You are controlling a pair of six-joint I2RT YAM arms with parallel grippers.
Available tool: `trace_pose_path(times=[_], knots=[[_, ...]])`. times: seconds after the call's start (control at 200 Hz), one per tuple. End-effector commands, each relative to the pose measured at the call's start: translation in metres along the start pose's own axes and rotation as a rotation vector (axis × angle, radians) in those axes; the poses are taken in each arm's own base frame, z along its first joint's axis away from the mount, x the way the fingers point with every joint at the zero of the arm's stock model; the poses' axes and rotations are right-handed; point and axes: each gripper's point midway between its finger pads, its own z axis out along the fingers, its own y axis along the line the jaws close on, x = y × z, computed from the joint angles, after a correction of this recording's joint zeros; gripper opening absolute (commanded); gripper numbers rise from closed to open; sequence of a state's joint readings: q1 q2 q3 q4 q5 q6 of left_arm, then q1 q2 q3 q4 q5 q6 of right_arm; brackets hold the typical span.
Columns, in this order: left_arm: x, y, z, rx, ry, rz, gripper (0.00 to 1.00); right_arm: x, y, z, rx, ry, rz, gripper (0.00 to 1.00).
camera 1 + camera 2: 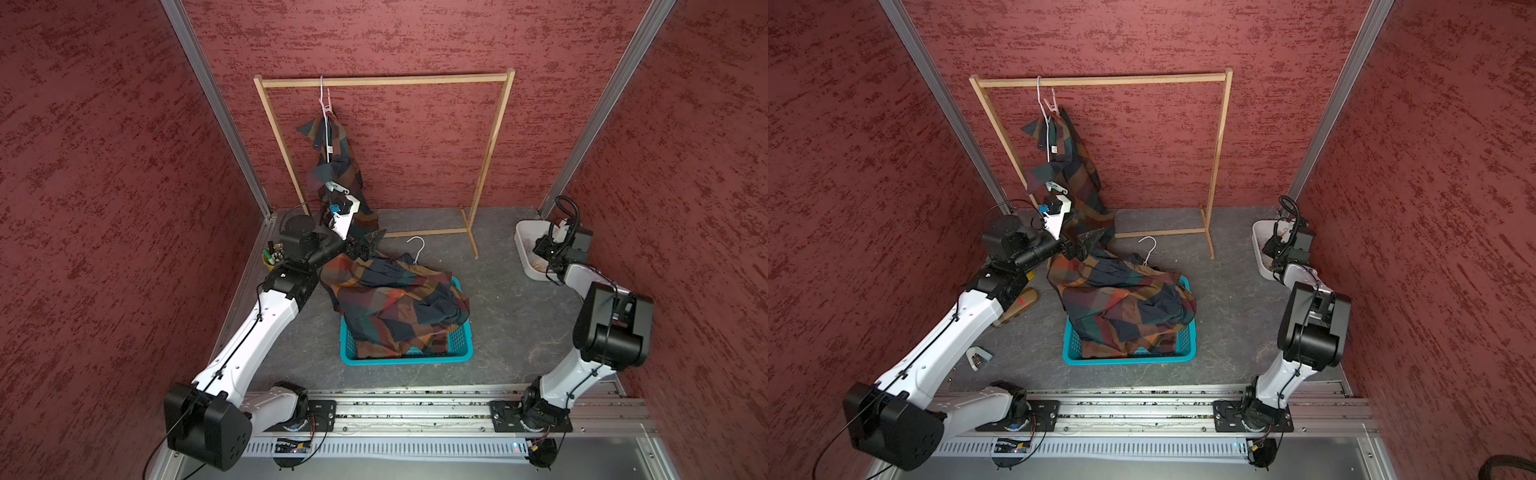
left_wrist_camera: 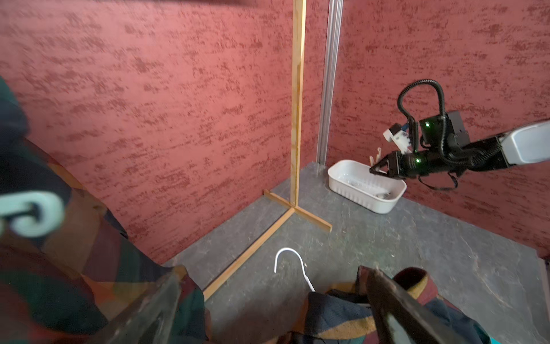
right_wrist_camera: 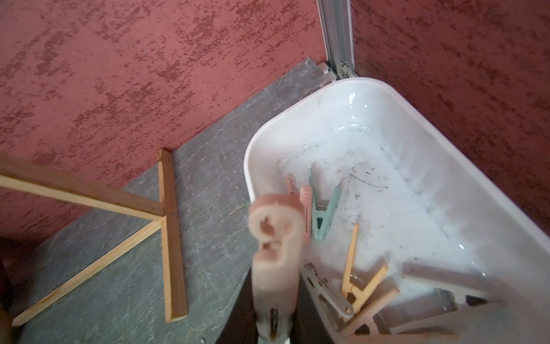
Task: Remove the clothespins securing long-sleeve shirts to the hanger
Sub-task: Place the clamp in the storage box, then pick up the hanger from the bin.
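Standing at the back of the grey, slate-veined desk (image 1: 519, 316), the wooden rack (image 1: 382, 80) is a light frame of thin square battens. A hanging plaid shirt (image 1: 338, 166), soft woven cloth in green, navy, maroon and orange blocks, droops bunched from a white hanger (image 1: 322, 93) hooked over the rack's rail near the post on the left arm's side. It probably stays up only because pins clamp it. The second plaid shirt (image 1: 395, 303) lies crumpled in front of the rack, spilling over a teal lattice-walled basket (image 1: 407, 358), apparently already freed. A glossy white tub (image 3: 387, 125) with rounded corners sits past the rack's foot on the right arm's side, a sensible drop point clear of the cloth. The left gripper (image 1: 372, 245) hovers low beside the hanging shirt, just in front of the rack, its fingers (image 2: 395, 300) spread wide and empty, probably readied for another pin. The right gripper (image 3: 273, 324) is at the tub's rim, fingers clenched on the tail of a peach clothespin (image 3: 276, 235), likely about to drop it. A hanger's hook sticks out from under the crumpled shirt in front of the rack. Two pins grip the hanging shirt: a mint clothespin (image 2: 29, 213) with a curled hook end, and a pink clothespin (image 1: 1052, 104) by the hanger's neck. Several loose clothespins (image 3: 324, 208) lie in the tub
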State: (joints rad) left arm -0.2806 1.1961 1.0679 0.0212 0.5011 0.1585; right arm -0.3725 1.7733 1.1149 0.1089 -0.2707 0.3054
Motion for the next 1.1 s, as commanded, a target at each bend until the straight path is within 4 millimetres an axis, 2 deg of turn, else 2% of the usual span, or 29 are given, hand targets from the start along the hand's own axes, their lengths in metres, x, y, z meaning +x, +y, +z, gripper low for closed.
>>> trace_pose_path(times=[0.0,0.065,0.15,0.19,0.255,0.306,0.441,0.566,0.651,0.796,0.987,1.092], knots=[[0.005,-0.011,0.005,0.084,0.043,0.006,1.0,-0.01,-0.013,0.014,-0.003,0.006,0.049,0.0],[0.013,-0.016,0.01,0.117,0.071,0.0,1.0,-0.003,-0.025,0.025,0.011,0.037,0.074,0.0],[0.02,-0.021,0.015,0.15,0.098,0.007,1.0,0.005,-0.03,0.033,0.009,0.059,0.087,0.03],[0.025,-0.024,0.017,0.168,0.109,0.005,1.0,0.008,-0.031,0.035,0.008,0.066,0.096,0.11],[0.028,-0.029,0.02,0.208,0.122,0.003,1.0,0.011,-0.032,0.037,0.002,0.071,0.102,0.31],[0.03,-0.032,0.022,0.232,0.132,0.001,1.0,0.012,-0.032,0.038,-0.004,0.072,0.101,0.38],[0.036,-0.04,0.029,0.293,0.16,-0.003,1.0,0.004,-0.027,0.033,-0.018,0.051,0.088,0.42],[0.042,-0.047,0.036,0.35,0.182,0.008,1.0,-0.016,-0.013,0.014,-0.047,-0.014,0.064,0.45],[0.045,-0.052,0.041,0.382,0.202,0.024,1.0,-0.028,0.002,-0.005,-0.085,-0.063,0.042,0.47],[0.056,-0.069,0.049,0.449,0.272,0.075,0.99,-0.033,0.039,-0.04,-0.16,-0.12,-0.035,0.48],[0.069,-0.091,0.058,0.51,0.351,0.145,0.97,-0.009,0.113,-0.069,-0.3,-0.119,-0.143,0.48],[0.077,-0.098,0.065,0.517,0.409,0.198,0.96,0.003,0.144,-0.082,-0.374,-0.107,-0.183,0.48]])
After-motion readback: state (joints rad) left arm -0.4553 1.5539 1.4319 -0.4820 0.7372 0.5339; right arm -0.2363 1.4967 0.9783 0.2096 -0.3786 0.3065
